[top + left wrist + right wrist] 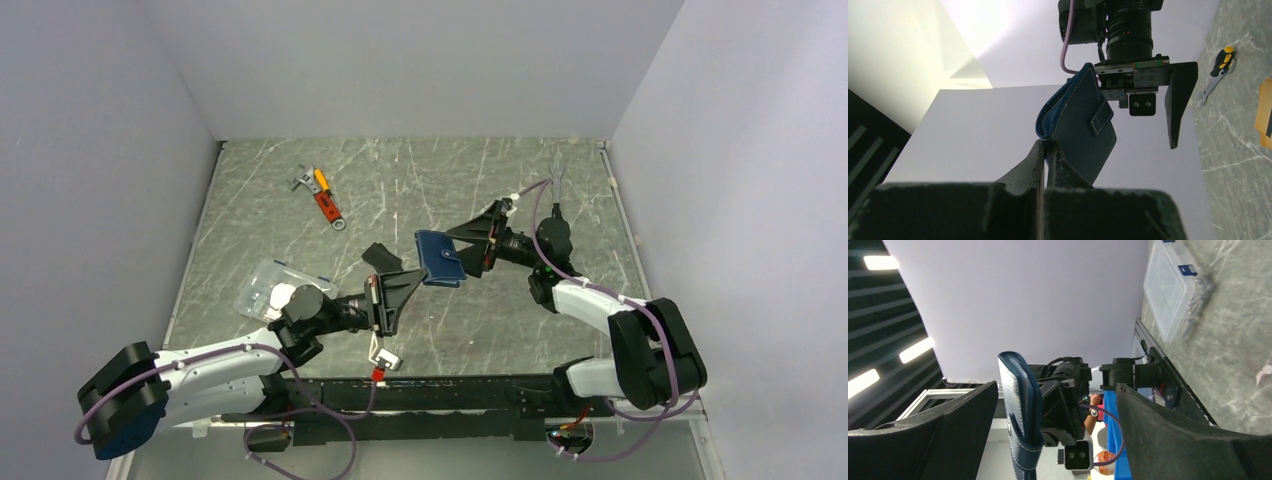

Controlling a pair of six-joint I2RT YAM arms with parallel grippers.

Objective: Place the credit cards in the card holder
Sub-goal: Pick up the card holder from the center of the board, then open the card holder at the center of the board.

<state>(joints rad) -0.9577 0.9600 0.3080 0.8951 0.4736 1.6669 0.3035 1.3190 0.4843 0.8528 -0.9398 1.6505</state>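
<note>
My left gripper (407, 284) is shut on the lower edge of the closed navy card holder (440, 258) and holds it up above the table. In the left wrist view the left gripper (1048, 146) pinches the card holder (1080, 122), snap tab facing the camera. My right gripper (478, 246) is open, its fingers standing either side of the card holder without touching it; the right wrist view shows the right gripper (1057, 387) and the card holder (1020, 410). The black card (378, 256) lies on the table. An orange card (1265, 115) shows at the frame edge. The silver-white card is out of view.
A clear plastic box (268, 286) of small parts sits by my left arm, also in the right wrist view (1173, 290). A wrench and an orange-handled tool (320, 195) lie at the back left. Another wrench (558, 172) lies at the back right.
</note>
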